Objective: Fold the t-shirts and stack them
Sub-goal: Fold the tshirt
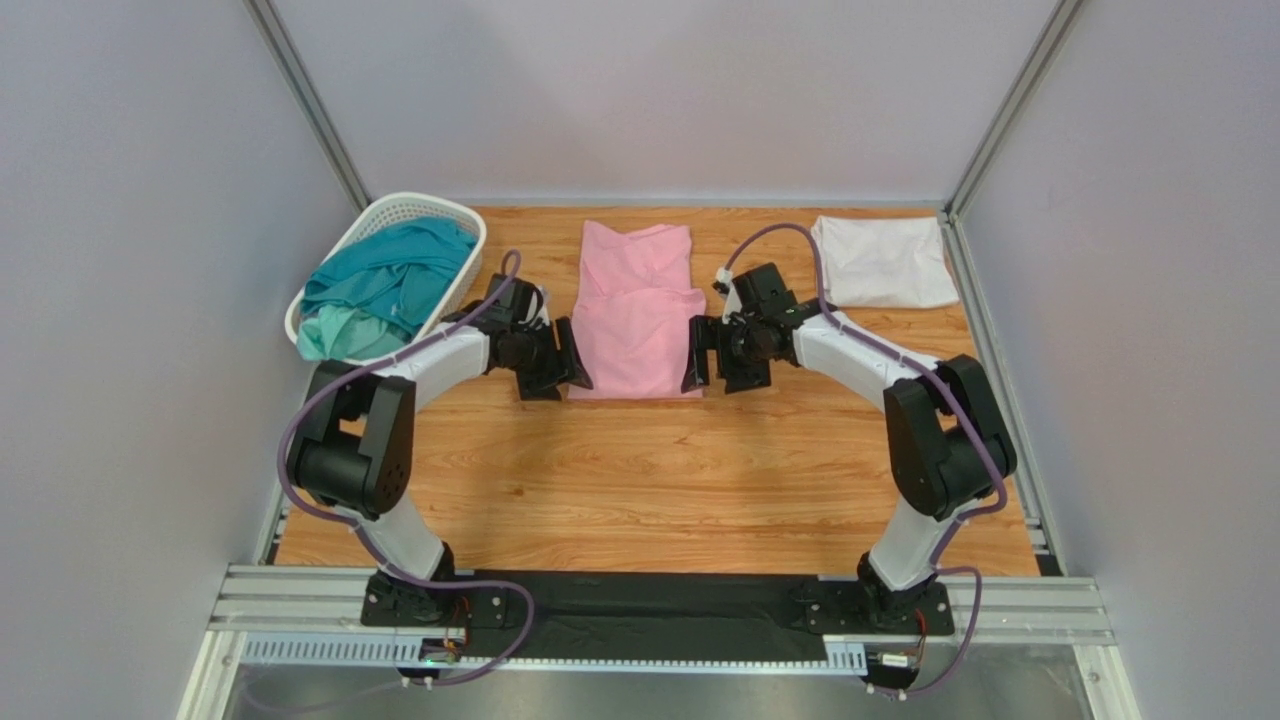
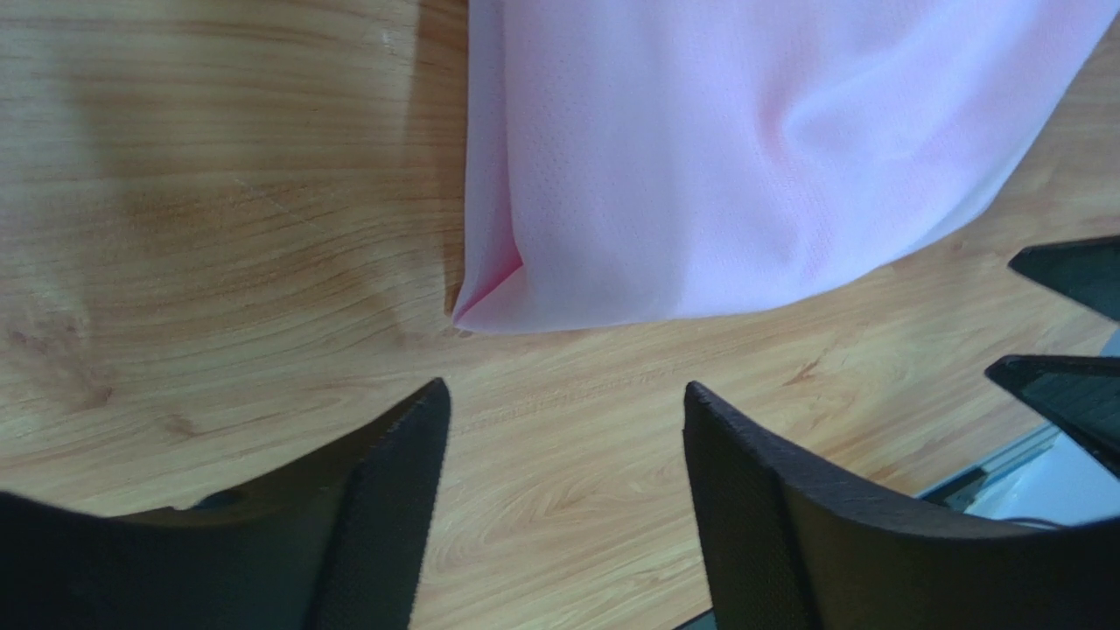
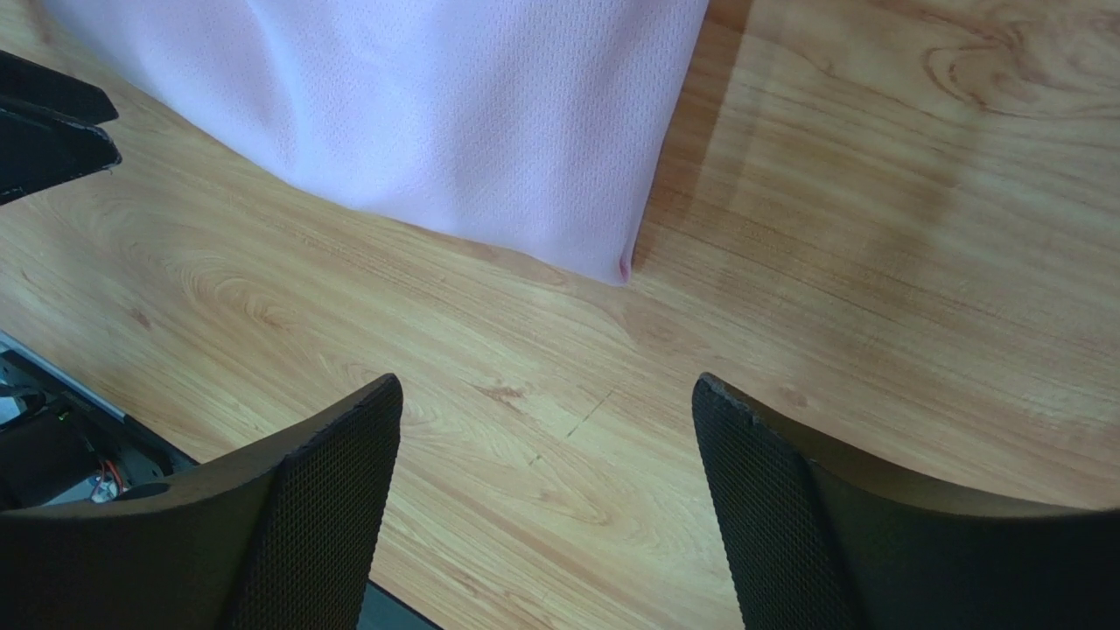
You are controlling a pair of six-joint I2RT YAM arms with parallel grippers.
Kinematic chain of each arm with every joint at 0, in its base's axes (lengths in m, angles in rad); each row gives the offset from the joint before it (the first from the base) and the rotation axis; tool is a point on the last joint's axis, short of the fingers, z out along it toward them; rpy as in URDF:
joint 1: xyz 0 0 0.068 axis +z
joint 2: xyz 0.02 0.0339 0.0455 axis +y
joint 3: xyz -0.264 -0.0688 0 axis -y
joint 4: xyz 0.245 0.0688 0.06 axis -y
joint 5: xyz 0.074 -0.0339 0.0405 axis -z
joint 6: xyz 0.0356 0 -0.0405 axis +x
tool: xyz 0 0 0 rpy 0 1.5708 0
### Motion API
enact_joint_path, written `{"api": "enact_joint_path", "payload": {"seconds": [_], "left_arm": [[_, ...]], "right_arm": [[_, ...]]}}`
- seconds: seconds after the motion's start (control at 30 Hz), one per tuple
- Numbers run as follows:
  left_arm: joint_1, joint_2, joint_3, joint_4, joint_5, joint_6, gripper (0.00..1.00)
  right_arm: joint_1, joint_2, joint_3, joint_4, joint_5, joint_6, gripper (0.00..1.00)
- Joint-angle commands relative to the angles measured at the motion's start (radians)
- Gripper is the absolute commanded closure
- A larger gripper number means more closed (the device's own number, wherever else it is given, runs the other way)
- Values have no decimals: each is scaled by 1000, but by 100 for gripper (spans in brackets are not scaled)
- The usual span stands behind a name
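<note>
A light pink t-shirt (image 1: pixel 631 308) lies partly folded on the wooden table (image 1: pixel 661 480), a long strip running from back to front. Its near left corner shows in the left wrist view (image 2: pixel 736 158) and its near right corner in the right wrist view (image 3: pixel 447 118). My left gripper (image 1: pixel 571 360) is open and empty just left of the shirt's near corner. My right gripper (image 1: pixel 696 356) is open and empty just right of the other near corner. A folded white t-shirt (image 1: pixel 884 261) lies at the back right. A teal t-shirt (image 1: pixel 383 285) is bunched in the basket. No orange shirt shows.
A white lattice basket (image 1: pixel 403 210) stands at the back left against the wall. Grey walls close in the table on three sides. A metal rail (image 1: pixel 661 608) with both arm bases runs along the near edge. The other gripper's fingers (image 2: pixel 1072 341) show at the left wrist view's right edge.
</note>
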Motion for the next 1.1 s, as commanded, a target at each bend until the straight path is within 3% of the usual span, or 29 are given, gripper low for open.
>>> {"api": "enact_joint_path", "payload": {"seconds": [0.0, 0.07, 0.17, 0.27, 0.53, 0.63, 0.67, 0.83, 1.07], "left_arm": [[-3, 12, 0, 59, -6, -17, 33], [-3, 29, 6, 51, -26, -15, 39], [-1, 55, 12, 35, -55, -8, 60], [-1, 84, 9, 31, -61, -14, 63], [1, 149, 40, 11, -86, -15, 65], [1, 162, 55, 10, -75, -5, 85], [1, 164, 60, 10, -67, -2, 98], [1, 127, 37, 13, -29, 9, 100], [-4, -147, -151, 19, -23, -6, 100]], "right_arm": [[10, 14, -17, 98, -30, 17, 18], [9, 35, -15, 106, -38, 14, 25], [15, 63, -8, 110, -38, 15, 31], [16, 98, 1, 115, -22, 11, 34], [18, 167, 41, 118, -24, 3, 53], [18, 178, 43, 120, -27, 2, 66], [18, 181, 43, 120, -28, -1, 69], [22, 166, 32, 117, -62, -3, 96], [61, -64, -125, 100, -62, 20, 100]]}}
